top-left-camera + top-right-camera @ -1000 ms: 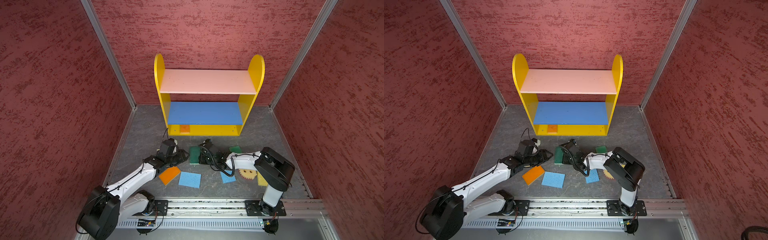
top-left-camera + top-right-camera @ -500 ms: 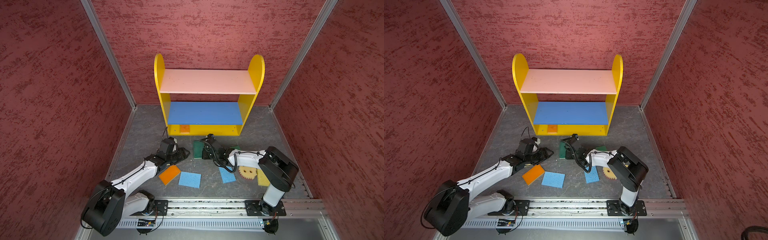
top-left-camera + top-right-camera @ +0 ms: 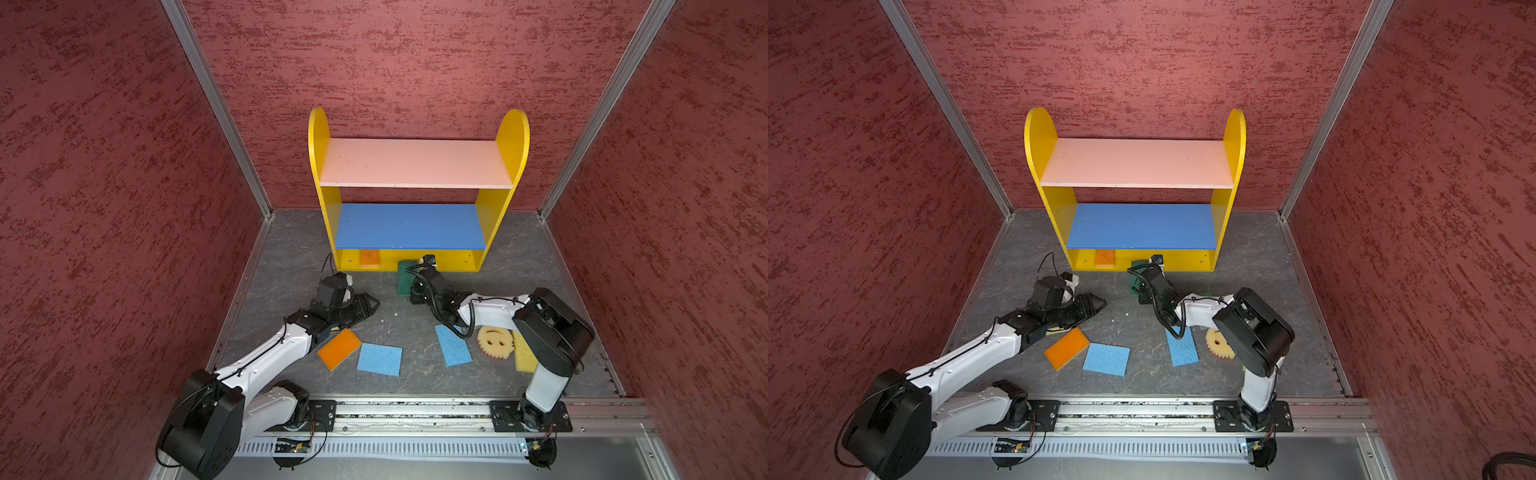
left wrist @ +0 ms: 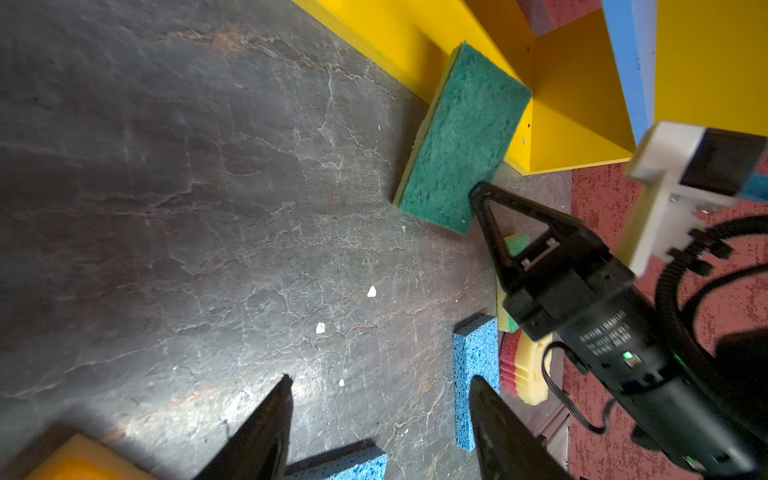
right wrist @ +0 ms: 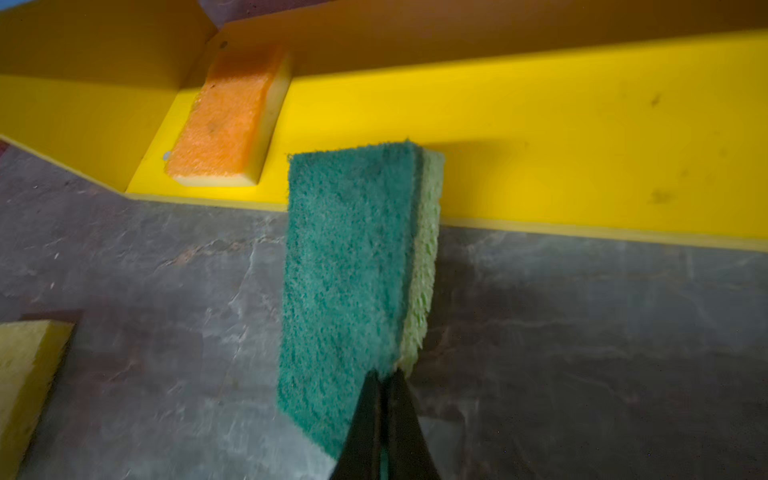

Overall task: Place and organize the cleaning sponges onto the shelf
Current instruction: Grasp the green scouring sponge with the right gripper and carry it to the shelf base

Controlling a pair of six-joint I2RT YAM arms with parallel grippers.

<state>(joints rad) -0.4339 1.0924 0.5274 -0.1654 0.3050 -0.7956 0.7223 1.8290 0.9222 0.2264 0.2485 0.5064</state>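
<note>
In both top views one orange sponge point(image 3: 369, 258) is sitting on the shelf point(image 3: 415, 168); several are lying on the near floor point(image 3: 409, 318). Left wrist: left gripper point(image 4: 380, 384) is gaping, empty. Right wrist: right gripper point(image 5: 384, 377) is pinching the green sponge point(image 5: 349, 266) at the shelf's near edge.

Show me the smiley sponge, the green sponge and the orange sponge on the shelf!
smiley sponge point(image 3: 495, 342): in a top view, middle of its face.
green sponge point(image 5: 349, 270): right wrist view, middle of its scrubby side.
orange sponge point(image 5: 228, 129): right wrist view, middle of its top.
</note>
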